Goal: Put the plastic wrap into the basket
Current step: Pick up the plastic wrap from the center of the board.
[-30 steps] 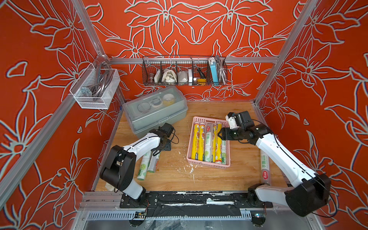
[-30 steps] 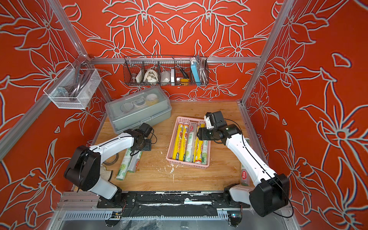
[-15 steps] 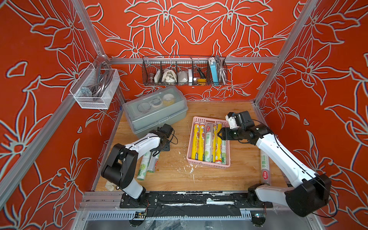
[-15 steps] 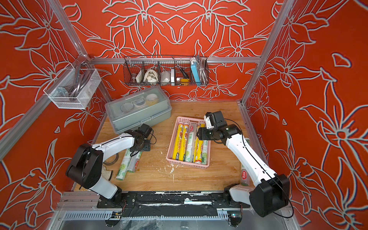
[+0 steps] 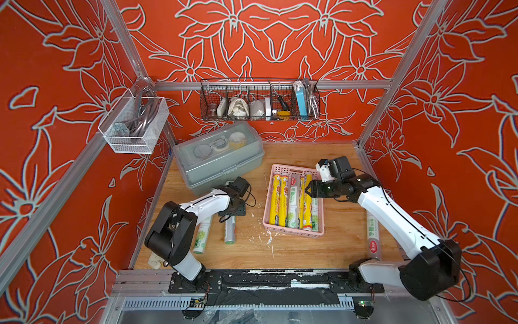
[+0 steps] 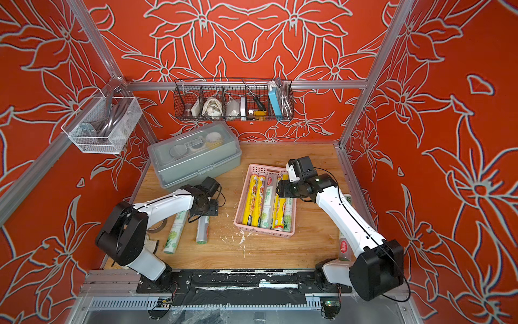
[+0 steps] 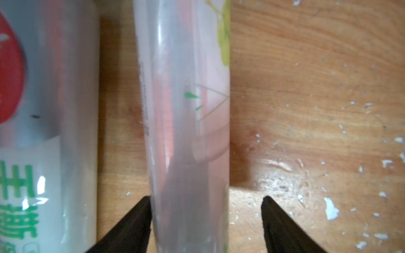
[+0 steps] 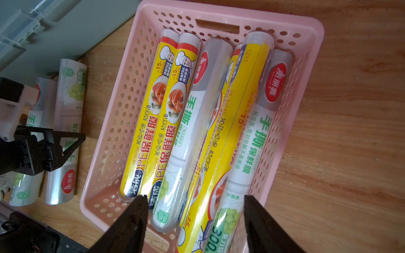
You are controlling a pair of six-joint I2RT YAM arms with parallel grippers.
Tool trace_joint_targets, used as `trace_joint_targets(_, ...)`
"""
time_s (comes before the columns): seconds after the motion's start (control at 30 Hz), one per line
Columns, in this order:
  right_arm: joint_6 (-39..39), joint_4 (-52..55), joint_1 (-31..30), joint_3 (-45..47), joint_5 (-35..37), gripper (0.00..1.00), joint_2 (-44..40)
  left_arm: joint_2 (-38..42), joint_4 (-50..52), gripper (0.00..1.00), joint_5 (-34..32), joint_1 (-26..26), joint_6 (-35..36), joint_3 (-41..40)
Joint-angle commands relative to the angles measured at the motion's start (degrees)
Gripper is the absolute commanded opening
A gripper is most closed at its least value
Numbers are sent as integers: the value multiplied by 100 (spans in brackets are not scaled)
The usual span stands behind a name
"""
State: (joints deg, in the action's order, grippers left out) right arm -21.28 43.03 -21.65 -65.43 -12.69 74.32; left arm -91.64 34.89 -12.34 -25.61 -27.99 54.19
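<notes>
The left gripper [image 7: 206,197] hangs low over the bench [image 7: 306,87] with its jaws spread and nothing in them. They straddle a plastic-wrap roll [image 7: 186,109] that lies flat on the wood. The roll's long axis runs straight ahead of the gripper, square to the line between the jaws, so a plain squeeze should take it across its width. One finger [image 7: 140,212] looks to be touching the roll's side, or close to it. The other stands clear, with bare wood between.

Just outside the touching finger lies a second roll [image 7: 48,131], parallel to the first, with a strip of bench between them.

Farther off, on the clear finger's side, sits the pink basket [image 5: 294,167]. Six rolls lie lengthwise in it, roughly parallel to the straddled one.

The right gripper [image 8: 195,196] hovers above those rolls, jaws spread and empty. Beyond the basket, a third loose roll [image 5: 373,235] lies beside the right arm.

The left arm is plainly the nearer one for this pick. The off-centre straddle may nudge the roll sideways as the jaws shut.
</notes>
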Motion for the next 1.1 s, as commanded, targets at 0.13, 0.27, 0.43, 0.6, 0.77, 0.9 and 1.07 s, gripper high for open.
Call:
trace_joint_targets(0.13,37,40,-19,30,-40,69,21,-169,-222,78,86,11,-377,-32)
trace_joint_targets(0.27,40,57,-23,13,-52,70,69,-315,-358,77,188,9,-444,36)
trace_joint_targets(0.43,57,109,-24,-14,16,70,84,-491,-410,72,308,12,-489,91)
trace_joint_targets(0.6,65,127,-15,-31,27,70,98,-502,-448,66,336,11,-463,74)
trace_joint_targets(0.77,71,155,-14,-49,44,69,152,-438,-431,50,367,3,-450,74)
trace_joint_targets(0.9,67,168,-6,-49,47,69,161,-287,-366,43,387,-21,-416,78)
trace_joint_targets(1.07,84,212,3,-49,86,70,153,-8,-107,41,467,-204,-398,206)
